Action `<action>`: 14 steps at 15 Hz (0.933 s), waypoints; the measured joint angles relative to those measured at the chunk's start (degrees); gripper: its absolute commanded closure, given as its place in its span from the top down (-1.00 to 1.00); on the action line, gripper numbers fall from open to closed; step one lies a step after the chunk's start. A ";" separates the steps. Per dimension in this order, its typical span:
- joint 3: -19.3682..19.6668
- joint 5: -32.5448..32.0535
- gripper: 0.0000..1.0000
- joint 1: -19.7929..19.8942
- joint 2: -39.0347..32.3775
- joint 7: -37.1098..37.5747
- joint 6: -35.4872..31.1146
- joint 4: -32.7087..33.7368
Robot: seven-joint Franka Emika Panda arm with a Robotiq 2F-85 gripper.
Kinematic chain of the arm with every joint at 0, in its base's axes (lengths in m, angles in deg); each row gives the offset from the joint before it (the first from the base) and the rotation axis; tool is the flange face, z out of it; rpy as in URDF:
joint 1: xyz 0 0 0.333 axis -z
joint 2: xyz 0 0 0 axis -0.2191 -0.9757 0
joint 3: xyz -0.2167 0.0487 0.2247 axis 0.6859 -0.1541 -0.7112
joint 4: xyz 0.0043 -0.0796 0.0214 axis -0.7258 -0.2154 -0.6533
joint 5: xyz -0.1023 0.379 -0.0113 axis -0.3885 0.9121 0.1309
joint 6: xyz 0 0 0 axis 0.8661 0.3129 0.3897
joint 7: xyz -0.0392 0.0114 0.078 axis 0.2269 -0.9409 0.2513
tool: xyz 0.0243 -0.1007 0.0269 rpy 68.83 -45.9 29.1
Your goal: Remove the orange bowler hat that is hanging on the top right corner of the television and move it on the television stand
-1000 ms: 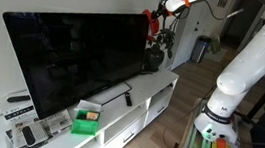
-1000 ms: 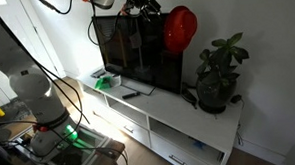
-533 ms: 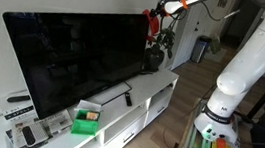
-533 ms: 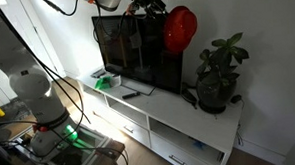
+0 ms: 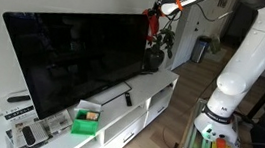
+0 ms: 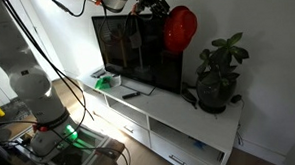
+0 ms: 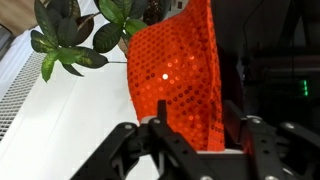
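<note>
- Leafy green plant in a dark pot [image 6: 216,77]: right of centre in an exterior view; its leaves [image 7: 72,35] fill the upper left of the wrist view.
- Bright green rectangular box [image 5: 85,126]: lower centre in an exterior view.
- Slim black remote control [image 6: 132,93]: just right of the green box, apart from it.

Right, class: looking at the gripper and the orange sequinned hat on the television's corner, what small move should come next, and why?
Probably close the gripper on the orange sequinned hat. In the wrist view its fingers look spread either side of the hat, which hangs on the television corner, so a firm grip seems needed before lifting it off.
</note>
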State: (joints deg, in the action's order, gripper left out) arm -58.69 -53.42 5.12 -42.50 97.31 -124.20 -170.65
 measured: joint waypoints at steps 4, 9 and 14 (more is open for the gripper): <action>0.12 0.00 -0.93 -0.60 -0.51 0.71 -1.36 0.83; 0.25 -0.05 -1.00 -1.01 -0.51 1.28 -1.76 1.16; 0.42 -2.73 -1.00 -0.37 -0.20 4.53 -1.76 1.18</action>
State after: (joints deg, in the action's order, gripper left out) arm -58.27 -56.15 4.75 -42.70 101.85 -125.97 -169.47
